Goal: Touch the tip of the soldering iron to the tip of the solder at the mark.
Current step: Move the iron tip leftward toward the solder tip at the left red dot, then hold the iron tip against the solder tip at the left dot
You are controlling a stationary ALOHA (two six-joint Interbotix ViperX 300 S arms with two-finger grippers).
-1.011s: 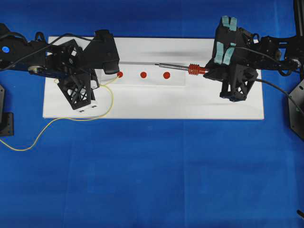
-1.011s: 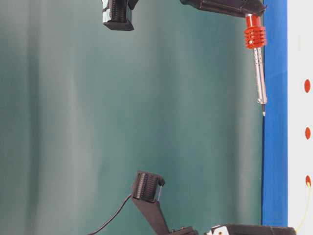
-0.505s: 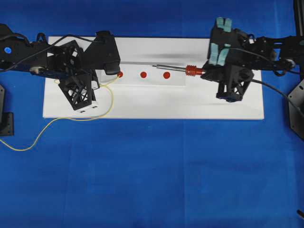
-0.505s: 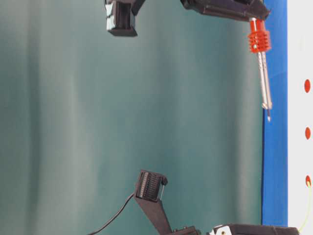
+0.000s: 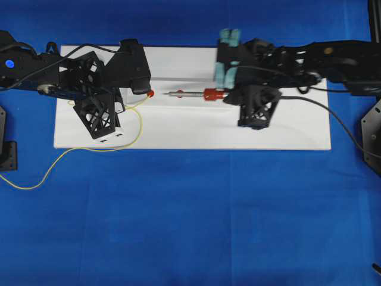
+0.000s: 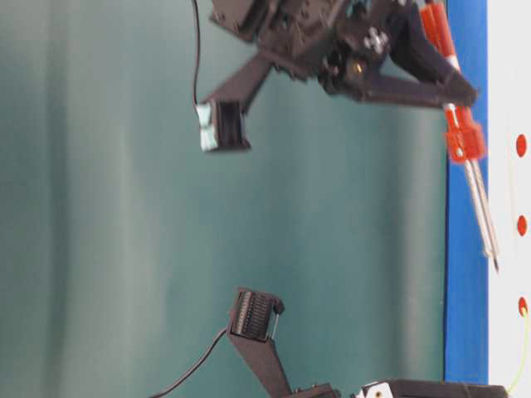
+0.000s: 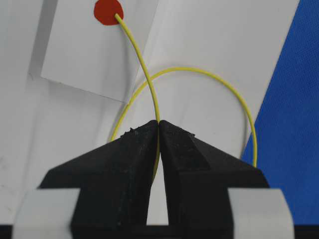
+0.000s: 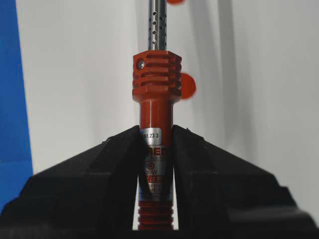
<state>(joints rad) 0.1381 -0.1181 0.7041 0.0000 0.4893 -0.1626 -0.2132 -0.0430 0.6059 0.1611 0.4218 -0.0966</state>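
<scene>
Count: one soldering iron [image 5: 193, 94], one solder [image 5: 89, 149] wire, one white board [image 5: 286, 131] on the blue counter [image 5: 190, 220], two claws. Of the red marks, the overhead view showed one clearly at the solder's end [image 5: 150, 93] and one partly under the iron's shaft; the others were covered by the right arm.

Left claw [image 7: 158, 130]: clenched on the solder, jaws meeting with the wire pinched between them. The wire ran on from the jaws to the red mark [image 7: 108, 11] near the board's back-left area, its end lying on that mark. Behind the claw the solder looped over the board's left part and trailed off the front edge onto the counter.

Right claw [image 8: 156, 144]: clenched on the soldering iron's red handle, just behind the ribbed collar. The shaft pointed along the board's back portion toward the left claw; its tip stood short of the solder's end, not touching it.

Change: against the frame a second earlier, the right claw and iron had travelled toward the left side of the board, closing most of the gap to the solder's mark. The left claw and solder lay unchanged.
</scene>
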